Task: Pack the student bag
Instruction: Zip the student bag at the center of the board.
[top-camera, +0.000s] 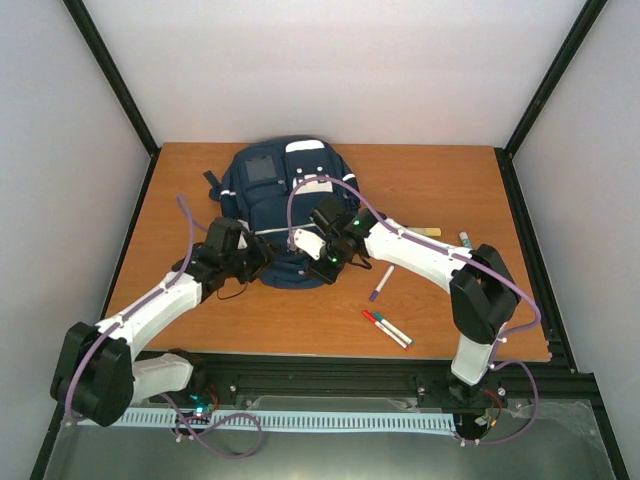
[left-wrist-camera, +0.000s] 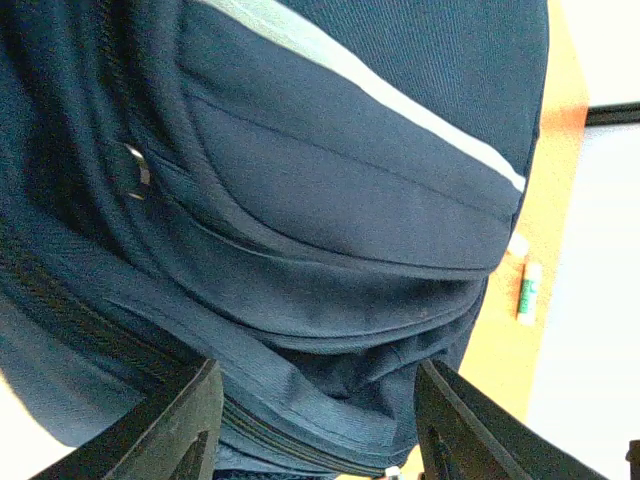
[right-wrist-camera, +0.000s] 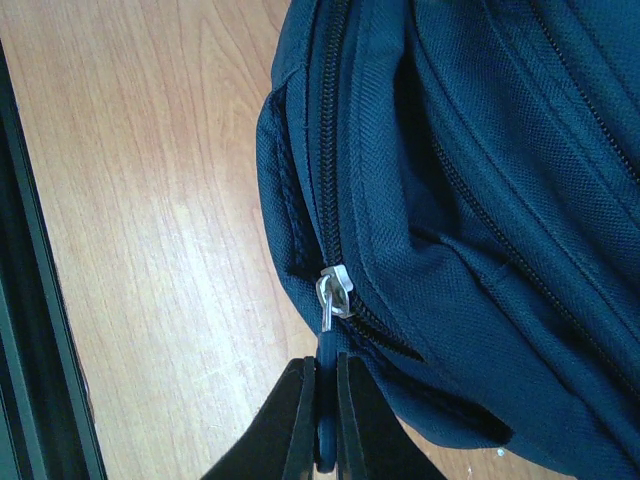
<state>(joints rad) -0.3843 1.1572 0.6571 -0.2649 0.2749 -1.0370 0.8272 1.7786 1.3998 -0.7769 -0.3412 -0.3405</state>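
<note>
The navy-blue student bag (top-camera: 272, 200) lies flat on the wooden table (top-camera: 440, 190), its near end toward the arms. My right gripper (right-wrist-camera: 326, 385) is shut on the dark rubber zipper pull (right-wrist-camera: 326, 350) that hangs from a silver slider (right-wrist-camera: 337, 291) at the bag's near edge (right-wrist-camera: 480, 200); the zipper gapes a little to the right of the slider. In the top view the right gripper (top-camera: 322, 256) sits at the bag's near end. My left gripper (left-wrist-camera: 315, 415) is open, its fingers astride the bag's fabric (left-wrist-camera: 330, 200), at the bag's near left corner (top-camera: 262, 256).
On the table right of the bag lie a purple marker (top-camera: 382, 283), two markers with red and green caps (top-camera: 386, 328), a yellow-tipped pen (top-camera: 424, 231) and a small glue stick (top-camera: 465, 240), also seen in the left wrist view (left-wrist-camera: 527, 292). The black frame rail (right-wrist-camera: 40, 330) runs beside the table.
</note>
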